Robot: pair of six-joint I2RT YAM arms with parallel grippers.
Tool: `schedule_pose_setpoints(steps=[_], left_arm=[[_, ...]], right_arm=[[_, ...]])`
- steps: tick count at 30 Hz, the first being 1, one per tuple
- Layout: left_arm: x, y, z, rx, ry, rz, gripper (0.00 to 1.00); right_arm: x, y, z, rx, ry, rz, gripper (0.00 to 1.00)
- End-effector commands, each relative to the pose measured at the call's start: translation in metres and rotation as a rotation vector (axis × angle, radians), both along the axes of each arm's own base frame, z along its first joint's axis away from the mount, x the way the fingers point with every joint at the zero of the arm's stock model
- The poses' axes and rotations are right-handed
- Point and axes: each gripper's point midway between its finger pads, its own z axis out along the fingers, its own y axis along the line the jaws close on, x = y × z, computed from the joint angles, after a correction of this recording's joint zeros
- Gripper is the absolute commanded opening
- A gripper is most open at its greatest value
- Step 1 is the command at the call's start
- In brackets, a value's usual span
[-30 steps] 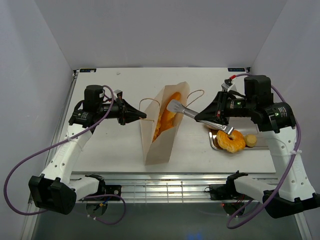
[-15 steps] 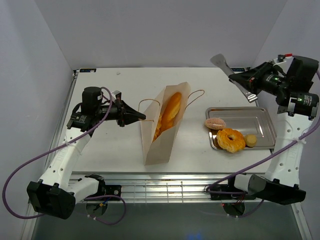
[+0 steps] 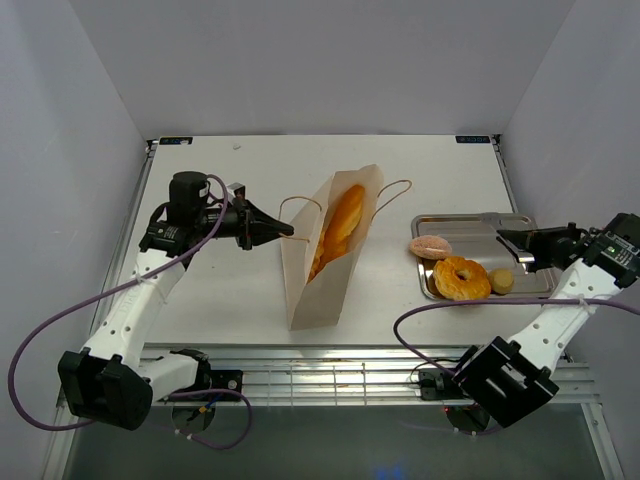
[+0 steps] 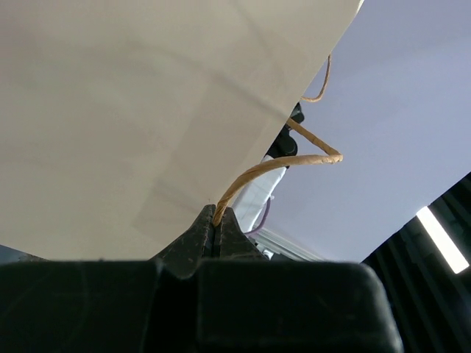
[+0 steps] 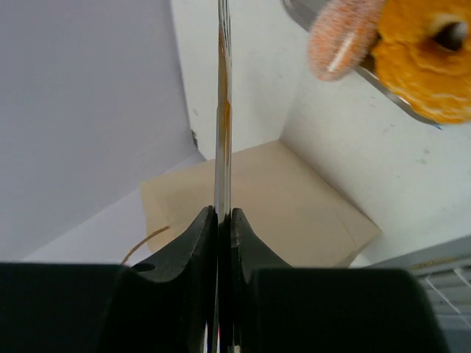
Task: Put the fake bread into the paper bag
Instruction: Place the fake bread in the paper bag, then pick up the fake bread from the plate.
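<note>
Standing paper bag (image 3: 312,275), baguette (image 3: 343,222) lengthwise inside, left pincer (image 4: 218,218) clamping its handle (image 4: 274,165), right pincer (image 5: 219,215) clamping tongs (image 5: 223,110)

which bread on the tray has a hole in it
The golden-orange ring-shaped bun, lying between the pinkish bun and the small tan roll; both of those are solid.

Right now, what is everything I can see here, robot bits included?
table: one, white, under everything
paper bag: one, tan, table centre, mouth open
handles: two, brown cord, bag's left and right sides
baguette: one, golden-orange, inside bag
tray: one, silver, right of bag
pink bun: one, pinkish, tray's left edge
ring bun: one, golden-orange, on tray
small bun: one, pale gold, beside ring bun
tongs: one, metal, in right gripper
left gripper: black, shut on handle
right gripper: black, shut on tongs, over tray
</note>
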Motion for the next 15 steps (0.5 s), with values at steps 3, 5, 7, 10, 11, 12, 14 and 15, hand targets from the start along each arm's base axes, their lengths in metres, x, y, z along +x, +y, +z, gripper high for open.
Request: schedule_pose_setpoints(steps=[3,5,7,10,11,12,14,15], left_arm=[[0.0,-0.002,0.004,-0.034,0.029,-0.019,0.0],[0.002,-0.003,0.0,-0.043,0.045,-0.034,0.0],[0.004,-0.005,-0.005,-0.051,0.072,-0.049,0.0],[0.006,-0.006,-0.01,-0.065,0.1,-0.054,0.0],[0.007,-0.007,-0.014,-0.075,0.112,-0.062,0.0],[0.009,-0.007,-0.015,-0.078,0.119,-0.062,0.0],[0.013,-0.009,-0.019,-0.093,0.139,-0.062,0.0],[0.015,-0.009,-0.019,-0.097,0.143,-0.06,0.0]], right_arm=[[-0.055,-0.004,-0.034,-0.207,0.173,0.028,0.08],[-0.059,-0.006,-0.031,-0.244,0.168,0.017,0.08],[-0.061,-0.007,-0.032,-0.249,0.186,-0.016,0.08],[-0.069,-0.003,-0.056,-0.196,0.26,-0.027,0.08],[-0.07,-0.005,-0.061,-0.203,0.279,-0.034,0.08],[-0.073,-0.008,-0.066,-0.222,0.297,-0.027,0.08],[-0.079,-0.014,-0.078,-0.255,0.352,-0.021,0.09],[-0.082,-0.015,-0.084,-0.258,0.373,-0.011,0.11]])
